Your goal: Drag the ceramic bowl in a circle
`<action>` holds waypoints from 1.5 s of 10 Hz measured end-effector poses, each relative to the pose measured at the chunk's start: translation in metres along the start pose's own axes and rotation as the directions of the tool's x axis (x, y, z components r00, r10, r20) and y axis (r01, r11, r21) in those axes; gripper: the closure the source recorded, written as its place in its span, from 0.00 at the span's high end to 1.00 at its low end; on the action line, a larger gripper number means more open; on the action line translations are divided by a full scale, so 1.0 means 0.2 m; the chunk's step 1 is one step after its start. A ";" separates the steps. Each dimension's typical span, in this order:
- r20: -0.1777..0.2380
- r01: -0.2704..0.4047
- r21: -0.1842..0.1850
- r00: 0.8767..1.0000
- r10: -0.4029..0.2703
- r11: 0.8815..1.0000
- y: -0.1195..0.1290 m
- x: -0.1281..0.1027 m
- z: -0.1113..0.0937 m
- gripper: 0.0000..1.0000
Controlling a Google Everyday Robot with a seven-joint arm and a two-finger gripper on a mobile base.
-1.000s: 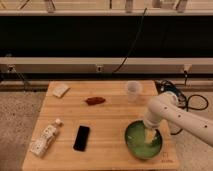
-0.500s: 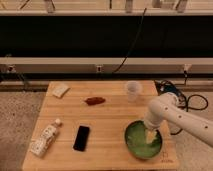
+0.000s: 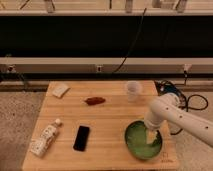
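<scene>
One ceramic bowl (image 3: 140, 142) at front-right corner of surface (image 3: 112, 117), upright, mouth up; round, so we see no long axis. Claw (image 3: 151, 135) down inside bowl; grip state we cannot tell. Bowl and claw unchanged versus earlier frames. Bowl close to front and right edges; open room left toward phone (image 3: 82, 138) and back toward cup (image 3: 133, 91).

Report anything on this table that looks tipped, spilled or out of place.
Only the bottle stands out: it lies on its side near the front left corner of the table. No spill shows. The ceramic bowl sits upright near the front right corner, with the gripper down inside it.
</scene>
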 end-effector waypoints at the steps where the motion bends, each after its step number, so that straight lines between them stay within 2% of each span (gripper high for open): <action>1: 0.002 0.001 0.001 1.000 -0.001 1.000 -0.01 0.00 -0.01 0.58; 2: 0.007 0.006 -0.003 1.000 -0.006 1.000 0.00 0.01 0.01 0.58; 5: 0.010 0.022 -0.009 1.000 -0.022 1.000 0.01 0.02 0.03 0.71; 7: 0.003 0.041 0.004 0.999 -0.041 0.999 -0.06 -0.03 0.00 0.60; 8: 0.003 0.052 0.004 0.999 -0.052 0.999 -0.10 -0.05 0.00 0.47; 10: 0.006 0.058 -0.001 0.998 -0.058 0.998 -0.09 -0.05 0.01 0.29; 12: 0.005 0.067 -0.003 0.998 -0.067 0.998 -0.03 -0.03 0.02 0.07; 13: -0.005 0.078 -0.004 0.997 -0.078 0.997 -0.03 -0.03 0.02 0.02; 15: -0.009 0.107 0.001 0.994 -0.107 0.994 -0.14 -0.09 0.00 0.01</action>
